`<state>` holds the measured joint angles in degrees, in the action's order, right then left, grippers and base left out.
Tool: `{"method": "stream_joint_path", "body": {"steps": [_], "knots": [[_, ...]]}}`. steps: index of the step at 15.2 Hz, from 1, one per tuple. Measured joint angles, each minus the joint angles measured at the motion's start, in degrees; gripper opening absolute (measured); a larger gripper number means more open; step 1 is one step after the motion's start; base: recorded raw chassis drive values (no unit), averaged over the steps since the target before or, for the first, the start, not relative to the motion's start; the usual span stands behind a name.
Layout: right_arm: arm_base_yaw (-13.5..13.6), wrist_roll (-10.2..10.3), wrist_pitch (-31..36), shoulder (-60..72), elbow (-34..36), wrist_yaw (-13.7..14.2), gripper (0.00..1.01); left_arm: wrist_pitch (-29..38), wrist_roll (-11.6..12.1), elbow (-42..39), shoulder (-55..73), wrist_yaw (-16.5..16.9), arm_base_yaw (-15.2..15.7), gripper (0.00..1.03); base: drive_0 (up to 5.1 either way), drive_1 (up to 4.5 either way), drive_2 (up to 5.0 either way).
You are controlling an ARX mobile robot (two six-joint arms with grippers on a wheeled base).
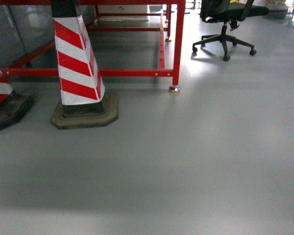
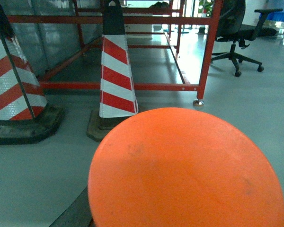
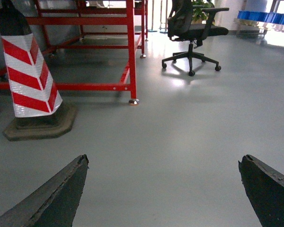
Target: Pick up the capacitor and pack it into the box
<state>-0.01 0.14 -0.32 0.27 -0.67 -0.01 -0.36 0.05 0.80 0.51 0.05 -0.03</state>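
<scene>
Capacitor: not visible | readable writing: cannot tell | right claw (image 3: 163, 189): fingers apart over floor (image 3: 180, 132) | left claw: cannot tell | cone (image 1: 76, 63) at 10 o'clock

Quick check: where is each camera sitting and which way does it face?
Head: on the robot, slanting down at grey floor, a striped cone and a red frame; no robot parts show.
Left wrist: low, facing forward at the same cone; an orange rounded surface close to the lens fills the lower picture.
Right wrist: low, facing forward; the right gripper shows, fingers wide apart, nothing between.
Shared: all three see that cone, the frame and a black office chair.
</scene>
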Motion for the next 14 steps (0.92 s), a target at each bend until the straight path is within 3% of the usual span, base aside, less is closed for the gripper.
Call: {"method": "stream_joint_path", "body": {"steps": [14], "knots": [[0.0,0.0,0.1,0.0,0.0,0.0,0.98,0.0,0.0,0.0,0.0,-0.1,0.0,0.43,-5.0,2.46,2.5]]}}
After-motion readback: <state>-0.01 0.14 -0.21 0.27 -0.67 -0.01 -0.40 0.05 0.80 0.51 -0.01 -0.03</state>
